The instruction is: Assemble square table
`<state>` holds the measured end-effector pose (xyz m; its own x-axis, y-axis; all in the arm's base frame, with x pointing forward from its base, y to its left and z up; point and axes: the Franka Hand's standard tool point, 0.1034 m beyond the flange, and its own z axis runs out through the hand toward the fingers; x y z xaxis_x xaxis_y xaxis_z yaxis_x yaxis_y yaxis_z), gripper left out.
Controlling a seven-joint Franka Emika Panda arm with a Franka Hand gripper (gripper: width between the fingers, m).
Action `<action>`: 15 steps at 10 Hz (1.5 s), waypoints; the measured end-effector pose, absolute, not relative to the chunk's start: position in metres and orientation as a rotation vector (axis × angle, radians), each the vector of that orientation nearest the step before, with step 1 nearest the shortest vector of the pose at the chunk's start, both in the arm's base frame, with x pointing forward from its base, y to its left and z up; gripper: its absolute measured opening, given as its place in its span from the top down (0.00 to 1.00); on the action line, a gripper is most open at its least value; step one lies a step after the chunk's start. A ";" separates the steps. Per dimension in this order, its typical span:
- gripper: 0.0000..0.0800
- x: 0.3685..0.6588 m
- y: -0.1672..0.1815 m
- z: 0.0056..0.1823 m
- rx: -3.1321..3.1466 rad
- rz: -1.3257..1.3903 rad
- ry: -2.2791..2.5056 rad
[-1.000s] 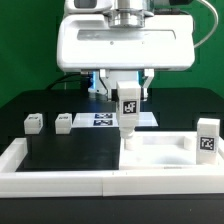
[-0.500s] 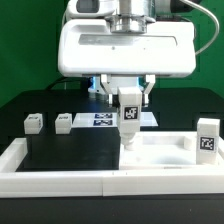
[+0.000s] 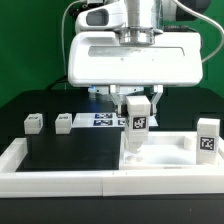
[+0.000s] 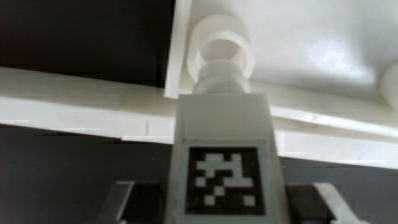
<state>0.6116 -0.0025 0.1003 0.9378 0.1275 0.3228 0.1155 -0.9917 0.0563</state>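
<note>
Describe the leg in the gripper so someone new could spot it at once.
Start at the white square slab. At its end toward the exterior view's left, the gripper clamps one tagged leg upright. It alone is held; two other legs sit loose.

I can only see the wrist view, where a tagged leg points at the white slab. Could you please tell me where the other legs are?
Observer: Two lie loose on the black table at the exterior view's left: the far-left leg and the neighbour leg, next to the marker board.
Operator: Thank you. Is there a fourth one anywhere?
Observer: Yes, the right-hand leg stands upright at the exterior view's right, in the tabletop's near right corner.
Operator: And where over the slab is my leg?
Observer: The held leg is upright in the gripper, at the tabletop's corner toward the exterior view's left.
</note>
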 end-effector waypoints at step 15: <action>0.63 0.608 -0.007 0.079 3.031 0.523 0.214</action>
